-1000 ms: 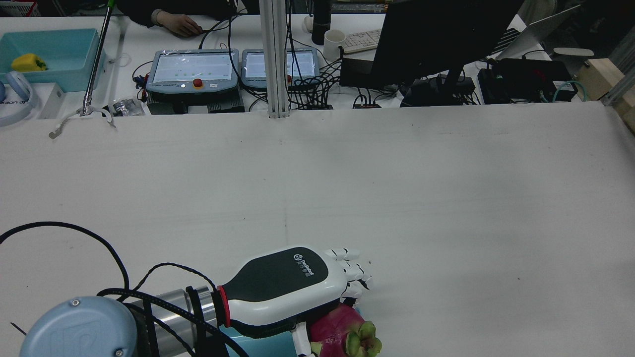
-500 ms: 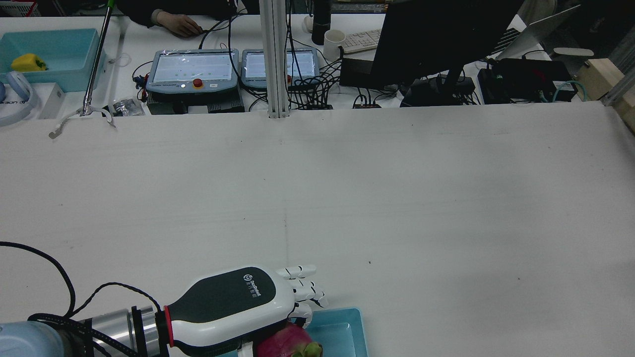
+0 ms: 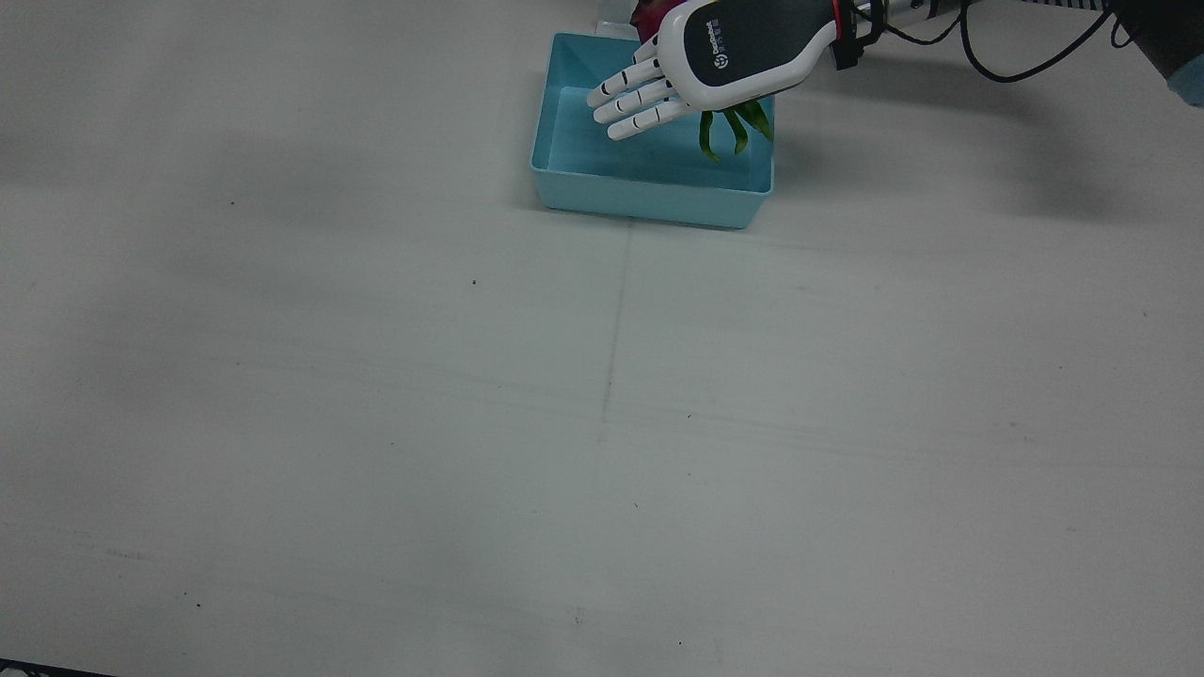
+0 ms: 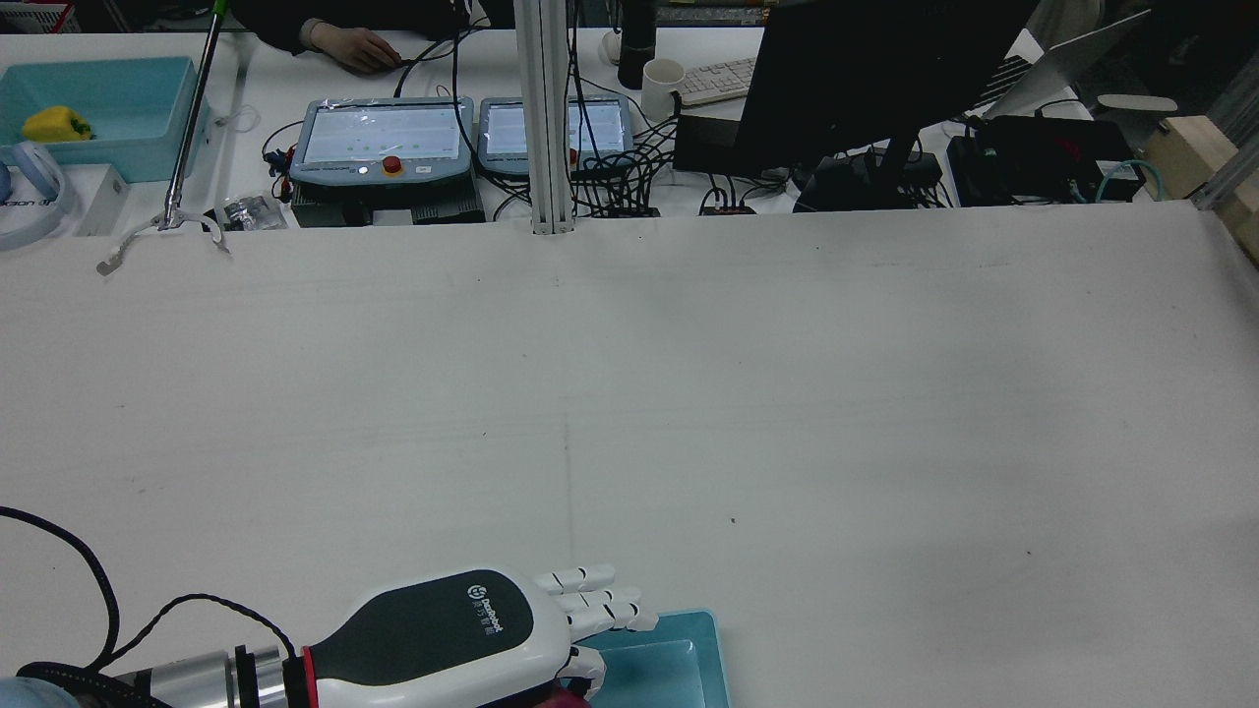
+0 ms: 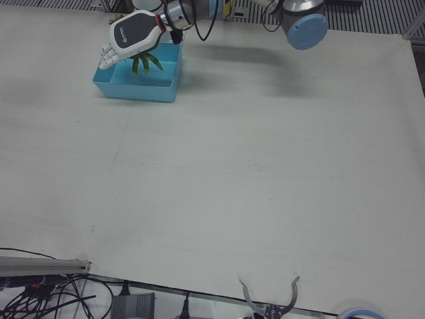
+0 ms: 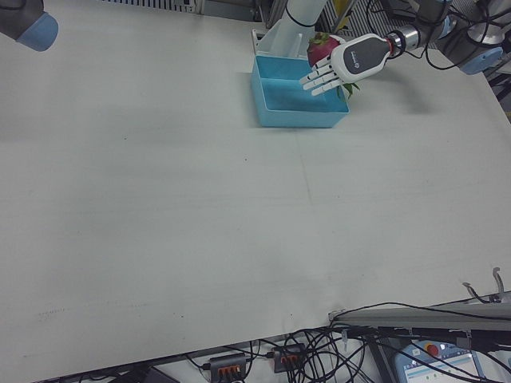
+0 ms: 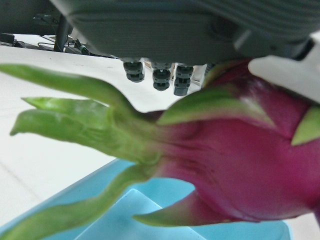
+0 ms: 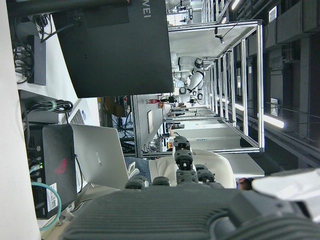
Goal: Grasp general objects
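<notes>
A white table (image 3: 376, 423) fills the room, bare apart from a shallow light-blue tray (image 3: 649, 193) at the robot's edge, close to the pedestals. The robot's left hand (image 3: 701, 56), white with a dark back plate, hangs palm down over that tray, its forearm lying almost level and reaching in from the left arm's side. Its fingers (image 3: 635, 102) stretch nearly straight, side by side, out over the tray's open floor rather than curling round anything. Under the palm sits a dragon fruit (image 7: 240, 170), magenta with green leafy scales (image 3: 732, 127) dangling into the tray; a slice of its red skin peeks out beyond the hand's far side (image 6: 322, 46). The camera on the hand shows the fruit pressed close beneath the palm, above the blue tray (image 7: 165, 215), but whether the thumb grips it or it merely rests there cannot be told. From behind, the hand (image 4: 462, 629) sits low at the near edge, fingers over the tray corner (image 4: 679, 659). The right hand (image 8: 190, 210) appears only in its own camera, raised and facing monitors; its fingers are open
</notes>
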Controlling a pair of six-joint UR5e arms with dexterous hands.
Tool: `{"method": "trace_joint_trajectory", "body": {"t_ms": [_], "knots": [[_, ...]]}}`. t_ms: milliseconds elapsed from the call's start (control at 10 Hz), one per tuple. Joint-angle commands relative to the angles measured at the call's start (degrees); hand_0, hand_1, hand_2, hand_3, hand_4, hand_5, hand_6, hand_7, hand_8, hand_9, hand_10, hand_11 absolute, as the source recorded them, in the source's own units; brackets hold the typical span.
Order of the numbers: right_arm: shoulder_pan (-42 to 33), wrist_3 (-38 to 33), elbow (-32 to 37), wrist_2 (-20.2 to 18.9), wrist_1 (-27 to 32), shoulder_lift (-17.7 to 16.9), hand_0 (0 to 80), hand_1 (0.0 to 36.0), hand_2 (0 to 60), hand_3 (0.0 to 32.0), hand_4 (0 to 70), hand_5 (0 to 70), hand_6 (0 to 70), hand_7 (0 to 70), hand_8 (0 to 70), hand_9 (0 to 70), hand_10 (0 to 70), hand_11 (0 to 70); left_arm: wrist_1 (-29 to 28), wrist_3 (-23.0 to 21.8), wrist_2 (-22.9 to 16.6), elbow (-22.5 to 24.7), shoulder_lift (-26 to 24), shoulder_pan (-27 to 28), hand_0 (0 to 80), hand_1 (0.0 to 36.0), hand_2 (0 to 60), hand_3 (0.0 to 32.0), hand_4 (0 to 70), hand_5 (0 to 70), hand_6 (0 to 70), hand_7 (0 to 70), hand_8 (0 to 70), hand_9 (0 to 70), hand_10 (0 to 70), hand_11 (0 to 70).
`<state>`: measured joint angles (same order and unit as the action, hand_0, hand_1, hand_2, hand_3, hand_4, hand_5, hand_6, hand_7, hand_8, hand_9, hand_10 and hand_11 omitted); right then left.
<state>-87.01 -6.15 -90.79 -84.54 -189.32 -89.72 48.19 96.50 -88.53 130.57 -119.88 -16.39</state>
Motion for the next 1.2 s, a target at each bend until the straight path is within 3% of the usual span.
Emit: {"method": "trace_joint_trajectory", "body": {"t_ms": [0, 500, 700, 800, 900, 1000, 1100], "knots": [[0.0, 0.0, 0.0, -0.01, 0.0, -0.02, 0.0, 0.0, 0.0, 0.0, 0.0, 0.0, 0.0, 0.0, 0.0, 0.0, 0.0, 0.0, 1.2, 0.0, 0.02, -0.05, -0.09, 0.14, 16.7, 0.0, 0.0, 32.0, 0.0, 20.9, 0.0, 11.1, 12.4, 1.2, 5.9, 7.9], [0.0, 0.0, 0.0, -0.01, 0.0, -0.02, 0.0, 0.0, 0.0, 0.0, 0.0, 0.0, 0.0, 0.0, 0.0, 0.0, 0.0, 0.0, 1.55, -0.26, 0.02, -0.05, -0.44, -0.48, 4.2, 0.0, 0.0, 32.0, 0.0, 17.6, 0.0, 9.2, 11.8, 0.4, 6.1, 7.9], [0.0, 0.0, 0.0, -0.01, 0.0, -0.01, 0.0, 0.0, 0.0, 0.0, 0.0, 0.0, 0.0, 0.0, 0.0, 0.0, 0.0, 0.0, 5.83, -1.4, 0.19, -1.79, -6.03, -1.44, 3.4, 0.0, 0.0, 32.0, 0.0, 17.0, 0.0, 9.7, 12.1, 0.6, 6.1, 8.0], [0.0, 0.09, 0.0, 0.07, 0.0, 0.07, 0.0, 0.0, 0.0, 0.0, 0.0, 0.0, 0.0, 0.0, 0.0, 0.0, 0.0, 0.0, 8.47, -5.41, 0.11, -9.03, -11.28, -5.8, 2.3, 0.0, 0.0, 31.6, 0.0, 17.0, 0.0, 10.4, 12.7, 1.5, 6.1, 7.9], [0.0, 0.0, 0.0, 0.07, 0.0, 0.07, 0.0, 0.0, 0.0, 0.0, 0.0, 0.0, 0.0, 0.0, 0.0, 0.0, 0.0, 0.0, 7.98, -10.41, 0.02, -17.46, -16.3, -11.58, 0.0, 0.0, 0.0, 27.0, 0.0, 18.4, 0.0, 11.0, 13.5, 2.8, 5.9, 7.6], [0.0, 0.0, 0.0, 0.07, 0.0, -0.01, 0.0, 0.0, 0.0, 0.0, 0.0, 0.0, 0.0, 0.0, 0.0, 0.0, 0.0, 0.0, 6.49, -12.11, -0.07, -21.02, -18.61, -14.6, 0.0, 0.0, 0.0, 20.8, 0.0, 20.8, 1.4, 12.0, 14.0, 3.8, 5.6, 7.1], [0.0, 0.09, 0.0, 0.07, 0.0, -0.02, 0.0, 0.0, 0.0, 0.0, 0.0, 0.0, 0.0, 0.0, 0.0, 0.0, 0.0, 0.0, 4.65, -12.3, 0.02, -21.58, -18.81, -15.07, 0.0, 0.0, 0.0, 21.8, 0.0, 21.8, 2.7, 12.9, 13.5, 3.2, 5.1, 6.3]]}}
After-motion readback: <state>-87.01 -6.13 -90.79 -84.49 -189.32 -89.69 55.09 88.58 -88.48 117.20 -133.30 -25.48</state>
